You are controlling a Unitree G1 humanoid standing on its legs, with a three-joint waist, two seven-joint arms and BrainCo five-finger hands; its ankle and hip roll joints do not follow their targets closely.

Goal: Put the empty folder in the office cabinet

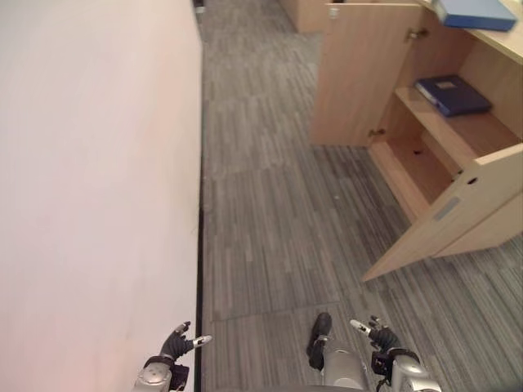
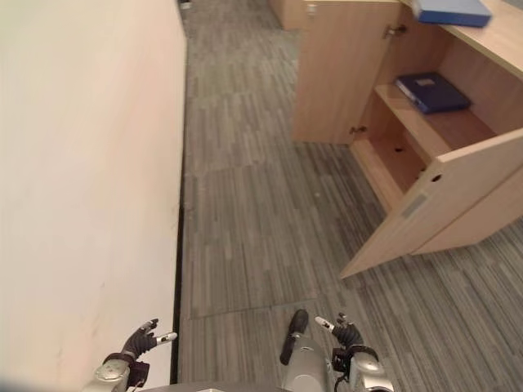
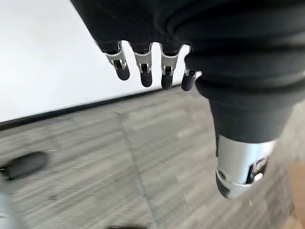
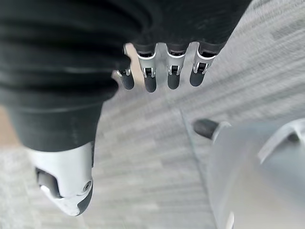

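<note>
A dark blue folder (image 1: 452, 94) lies flat on the upper shelf inside the open wooden cabinet (image 1: 433, 155) at the right. A lighter blue folder (image 1: 474, 12) rests on the cabinet's top. Both cabinet doors stand open, one (image 1: 364, 73) at the far side and one (image 1: 458, 208) swung out toward me. My left hand (image 1: 178, 343) hangs low by the white wall, fingers relaxed and holding nothing. My right hand (image 1: 377, 333) hangs low at the right, also open and empty; its fingers (image 4: 159, 78) hang straight over the carpet.
A white wall (image 1: 98, 180) with a dark base strip runs along the left. Grey striped carpet (image 1: 270, 212) lies between the wall and the cabinet. The cabinet's lower shelf (image 1: 413, 163) is bare. More wooden furniture (image 1: 306, 12) stands at the far end.
</note>
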